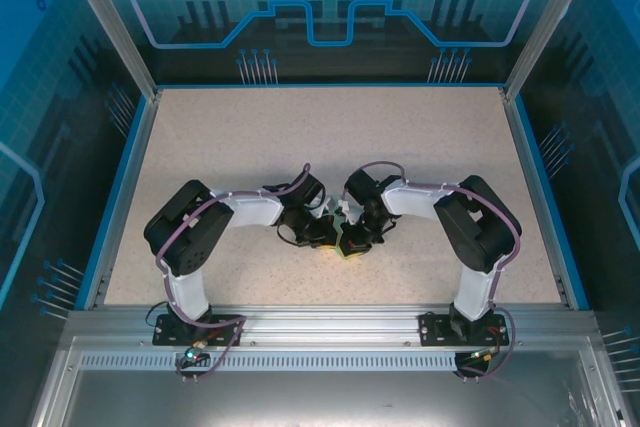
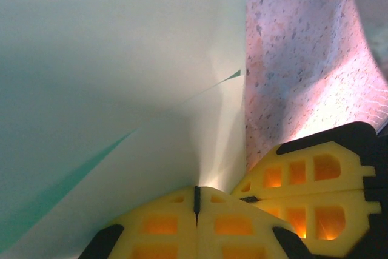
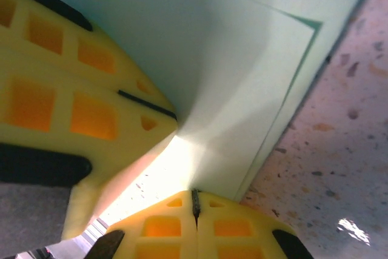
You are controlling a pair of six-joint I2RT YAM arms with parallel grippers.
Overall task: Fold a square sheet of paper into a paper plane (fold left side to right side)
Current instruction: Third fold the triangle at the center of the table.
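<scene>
The square sheet of paper (image 2: 121,89) is pale mint green and lies in overlapping layers, with a darker green edge showing (image 3: 242,77). My left gripper (image 2: 196,193) has its yellow fingers pressed together on the paper's near edge, and the sheet bends up from that pinch. My right gripper (image 3: 195,197) is shut the same way on an edge beside it. Each wrist view also shows the other arm's fingers (image 2: 309,180) (image 3: 73,89) close alongside. From above, the left gripper (image 1: 325,237) and right gripper (image 1: 352,240) meet tip to tip near the table's middle front, hiding most of the paper.
The speckled beige table (image 1: 300,137) stretches far behind and to both sides of the grippers. Blue-edged walls (image 1: 125,177) ring it. An aluminium rail (image 1: 320,332) with both arm bases runs along the near edge.
</scene>
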